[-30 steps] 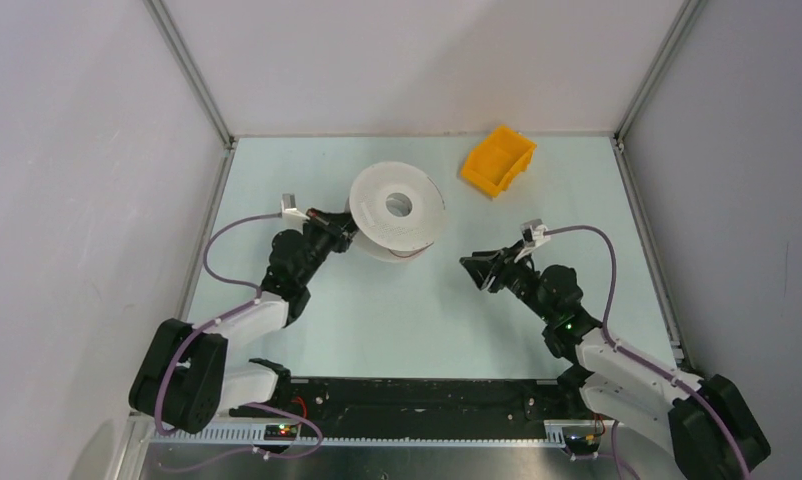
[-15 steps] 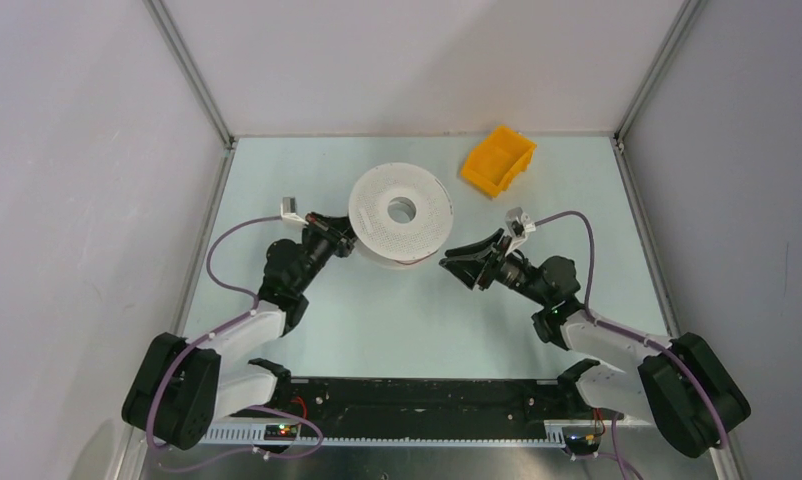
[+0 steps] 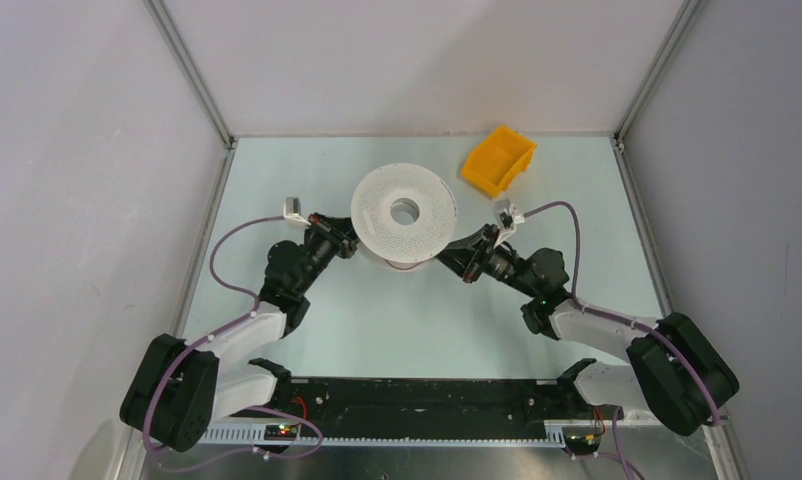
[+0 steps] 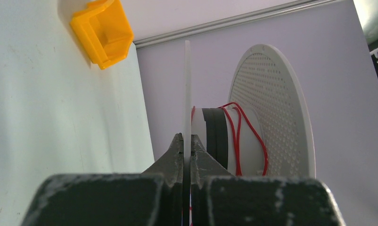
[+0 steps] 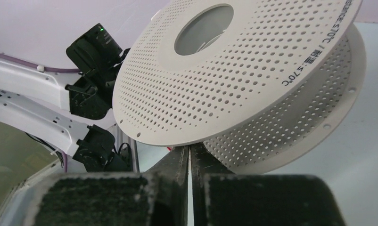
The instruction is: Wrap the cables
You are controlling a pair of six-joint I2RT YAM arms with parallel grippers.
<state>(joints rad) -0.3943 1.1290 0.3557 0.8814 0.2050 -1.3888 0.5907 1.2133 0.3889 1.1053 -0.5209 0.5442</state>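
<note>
Rightward, the right tool (image 5: 187, 151) has swung in to the rim of the spool (image 3: 403, 212), fingers clenched; whether they pinch wire I cannot tell. The left tool (image 4: 187, 143) clamps one flange edge. Red wire (image 4: 237, 136) loops loosely on the hub. Best to hold the spool steady and lay taut turns between the flanges. The rim print (image 5: 314, 59) reads "≤70°C".

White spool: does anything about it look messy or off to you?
Yes. The red wire lies around the hub of the spool in a few loose, slanting loops, one bowing clear of the hub, rather than in tight, even turns.
</note>
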